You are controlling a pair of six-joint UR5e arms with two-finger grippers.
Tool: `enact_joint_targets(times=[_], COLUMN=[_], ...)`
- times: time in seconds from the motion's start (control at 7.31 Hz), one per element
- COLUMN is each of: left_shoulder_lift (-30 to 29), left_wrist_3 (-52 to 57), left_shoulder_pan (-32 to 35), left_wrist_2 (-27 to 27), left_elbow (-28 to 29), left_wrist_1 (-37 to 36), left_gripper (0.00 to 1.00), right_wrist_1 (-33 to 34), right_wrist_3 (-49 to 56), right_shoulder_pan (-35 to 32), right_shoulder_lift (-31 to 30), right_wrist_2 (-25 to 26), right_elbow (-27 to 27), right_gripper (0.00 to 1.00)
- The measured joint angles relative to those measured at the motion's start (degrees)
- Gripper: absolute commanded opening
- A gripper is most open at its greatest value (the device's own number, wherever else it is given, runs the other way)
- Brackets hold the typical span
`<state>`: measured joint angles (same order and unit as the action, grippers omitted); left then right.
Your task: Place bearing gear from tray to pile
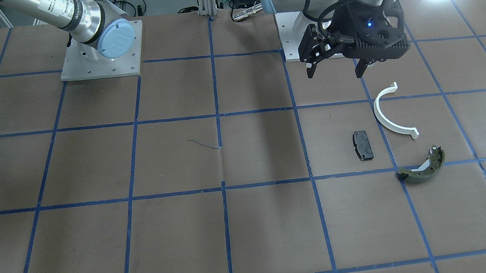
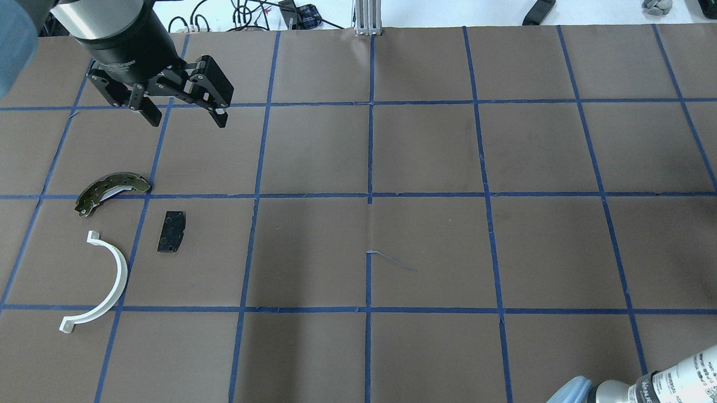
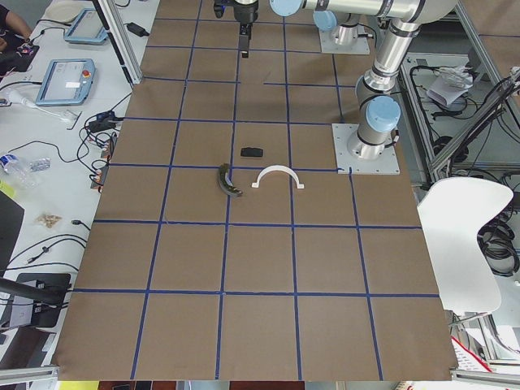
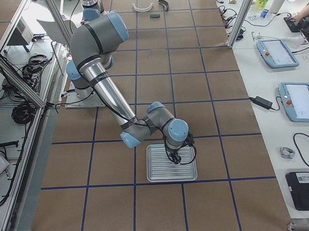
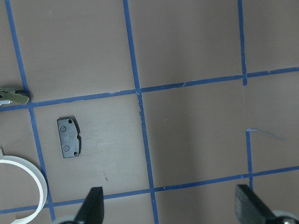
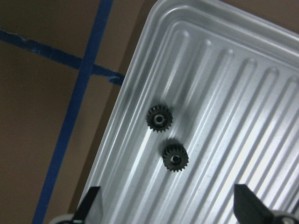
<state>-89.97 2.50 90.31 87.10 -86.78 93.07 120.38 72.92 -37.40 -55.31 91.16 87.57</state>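
Observation:
Two small black bearing gears (image 6: 160, 118) (image 6: 174, 157) lie side by side on a ribbed metal tray (image 6: 243, 107), close to its corner. My right gripper (image 6: 168, 210) hovers over the tray (image 4: 171, 164), open and empty. The pile lies far off at the left end: a black rectangular plate (image 2: 172, 231), a white half-ring (image 2: 119, 273) and an olive-green curved shoe (image 2: 115, 180). My left gripper (image 2: 183, 109) hangs open and empty above the table beyond the pile. The left wrist view shows the plate (image 5: 69, 137) below it.
The brown table is marked with a blue tape grid (image 2: 369, 199). Two arm base plates (image 1: 100, 52) stand at the robot's edge. Side benches hold teach pendants (image 4: 279, 53) and cables. A white chair (image 3: 467, 236) stands behind the robot.

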Motion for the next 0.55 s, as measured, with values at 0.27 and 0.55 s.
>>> enact_joint_targets(times=[0.27,0.55], left_shoulder_lift=[0.1,0.1], left_wrist_3=[-1.8,-1.9], left_shoulder_pan=[0.1,0.0], left_wrist_2=[0.2,0.3], left_elbow=[0.0,0.0], left_wrist_1=[0.1,0.1], left_gripper=[1.00,1.00], right_wrist_1=[0.2,0.6], right_wrist_3=[-1.7,-2.0], right_shoulder_pan=[-0.1,-0.2], right_shoulder_lift=[0.4,1.0], right_wrist_2=[-0.2,-0.1], right_elbow=[0.1,0.0], right_gripper=[0.84,0.74])
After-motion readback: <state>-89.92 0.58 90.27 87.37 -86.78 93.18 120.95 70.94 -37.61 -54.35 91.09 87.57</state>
